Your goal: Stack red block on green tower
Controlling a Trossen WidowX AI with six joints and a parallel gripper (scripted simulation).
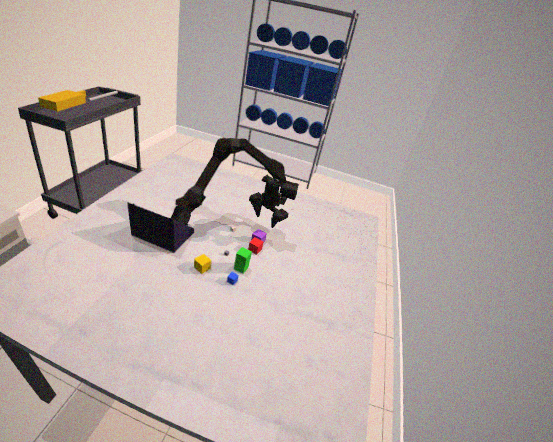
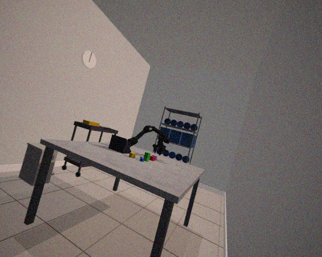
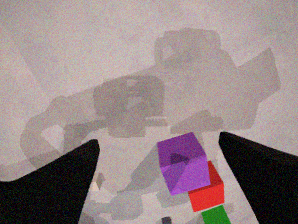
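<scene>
While the red block (image 1: 255,245) (image 2: 152,158) (image 3: 208,199) sits on the table (image 1: 302,350) (image 2: 117,166) between its neighbours, you have the purple block (image 1: 259,236) (image 2: 155,157) (image 3: 182,165) close on its far side and the green tower (image 1: 242,260) (image 2: 147,156) (image 3: 216,215) close on its near, slightly left side; you can't tell whether red and purple touch. The claw (image 1: 266,220) (image 2: 157,153) (image 3: 160,141) hangs above the table, spread practically to its full width, with nothing in its grip. From there, red lies lower and towards the near side, past purple, and in the wrist view it shows low and right of the middle. So your coming move, I'd judge, is a shift nearer over purple before any descent; dropping straight down would likely bring you onto the far side of the row. The fingers face each other roughly across that row rather than along it, which suits you: they could come down on red's free flanks. Even so, you'd want them squared to the block, since a skewed finger could catch purple or nudge the tower. The tower stands upright, its top still without red, so the pick remains to be made.
</scene>
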